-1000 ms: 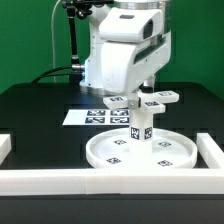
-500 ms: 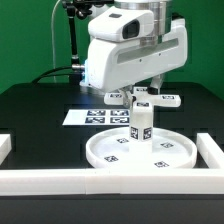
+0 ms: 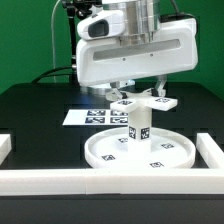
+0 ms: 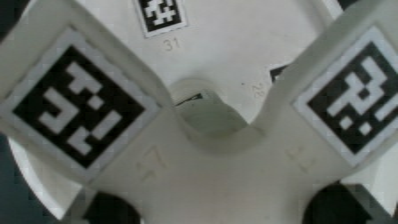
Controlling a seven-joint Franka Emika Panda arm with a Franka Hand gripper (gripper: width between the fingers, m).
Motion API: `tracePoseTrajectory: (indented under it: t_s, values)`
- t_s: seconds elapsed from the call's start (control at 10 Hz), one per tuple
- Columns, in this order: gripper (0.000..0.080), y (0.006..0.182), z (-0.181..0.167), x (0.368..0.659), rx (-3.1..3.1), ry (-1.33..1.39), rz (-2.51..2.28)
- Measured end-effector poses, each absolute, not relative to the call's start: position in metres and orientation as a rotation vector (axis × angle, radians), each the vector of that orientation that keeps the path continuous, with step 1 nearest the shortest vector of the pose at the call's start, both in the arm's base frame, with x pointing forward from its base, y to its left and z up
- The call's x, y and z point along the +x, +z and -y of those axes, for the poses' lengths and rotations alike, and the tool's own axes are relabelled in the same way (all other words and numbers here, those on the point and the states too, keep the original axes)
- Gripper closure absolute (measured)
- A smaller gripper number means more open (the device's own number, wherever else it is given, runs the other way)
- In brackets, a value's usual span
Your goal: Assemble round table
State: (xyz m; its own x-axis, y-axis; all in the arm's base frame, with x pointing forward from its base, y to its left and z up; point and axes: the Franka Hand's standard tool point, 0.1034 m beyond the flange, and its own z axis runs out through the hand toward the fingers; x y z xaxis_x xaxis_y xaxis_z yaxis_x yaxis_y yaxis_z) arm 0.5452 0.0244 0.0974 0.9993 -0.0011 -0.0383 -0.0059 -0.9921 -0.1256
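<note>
The large rimmed round disc [image 3: 150, 156] lies flat on the table. The short cylinder leg [image 3: 139, 126] stands upright at its middle. My gripper [image 3: 140, 91] is shut on the cross-shaped foot piece [image 3: 141, 102] and holds it level right over the leg's top; I cannot tell whether they touch. In the wrist view the foot piece [image 4: 205, 165] fills the picture, its tagged arms spreading outward, with my gripper [image 4: 235, 208] closed on it and a dark fingertip [image 4: 111, 208] showing at each side. The disc's rim [image 4: 178, 45] shows beyond it.
The marker board [image 3: 92, 116] lies behind the disc toward the exterior view's left. The white border wall [image 3: 70, 181] runs along the front, with raised ends at both sides [image 3: 212, 150]. The arm's bulky white hand hangs over the disc.
The hand has turned. The foot piece has turned with it, still right over the leg.
</note>
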Motion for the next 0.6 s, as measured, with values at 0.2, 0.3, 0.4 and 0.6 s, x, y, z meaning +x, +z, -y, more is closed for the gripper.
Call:
tracePoseTrajectory:
  t_s: [0.2,0.3,0.4,0.6]
  values:
    - [0.0350,0.0980,-0.0322,0.5455,-3.013,0.070,-0.200]
    - [0.0350,0.0979,-0.0331,0.5454,-3.008,0.074,-0.252]
    - [0.0350,0.0979,-0.0335,0.5455,-2.996,0.082,-0.384]
    - [0.0350,0.0981,-0.0342,0.5457,-2.969,0.092,-0.570]
